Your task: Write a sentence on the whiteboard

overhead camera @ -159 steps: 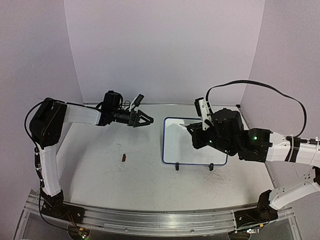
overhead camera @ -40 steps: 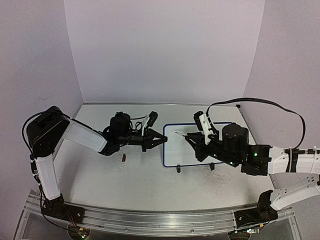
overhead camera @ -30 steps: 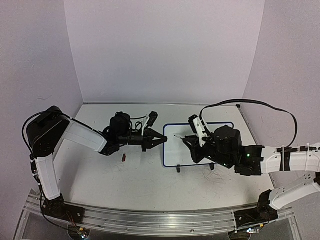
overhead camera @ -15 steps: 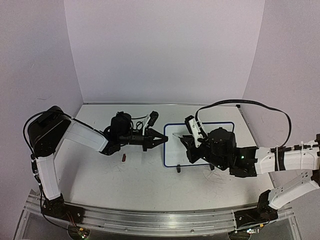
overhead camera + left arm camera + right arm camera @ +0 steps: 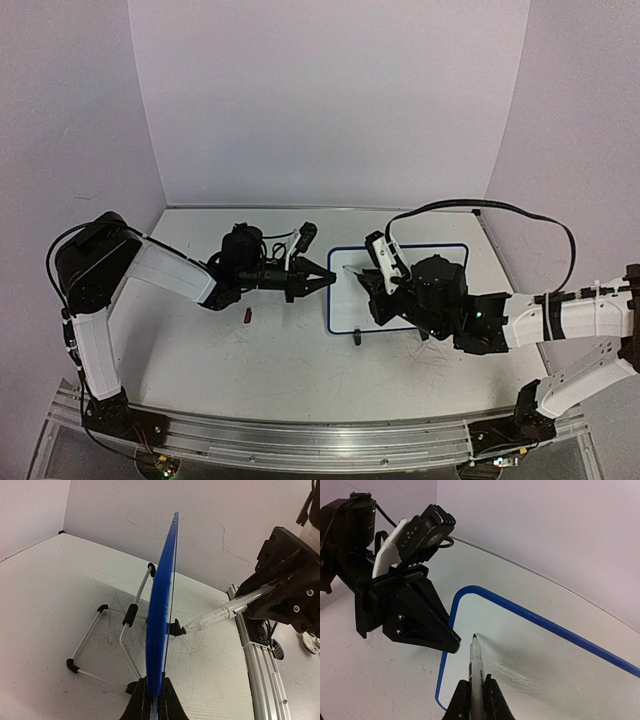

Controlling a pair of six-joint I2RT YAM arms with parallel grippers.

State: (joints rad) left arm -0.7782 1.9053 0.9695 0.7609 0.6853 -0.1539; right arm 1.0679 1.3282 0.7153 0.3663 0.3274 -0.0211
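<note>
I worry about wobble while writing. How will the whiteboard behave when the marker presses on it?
Probably tippy alone: the whiteboard is thin and leans on a slim wire stand. It seems light, so it might slide. The left gripper, shut on its edge, should steady it against the marker.

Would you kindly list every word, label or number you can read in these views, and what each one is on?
Nothing here reads as text.
On the whiteboard: no letters visible, only faint grey smears.
On the marker: small dark marks on its barrel, too small to read.
</note>
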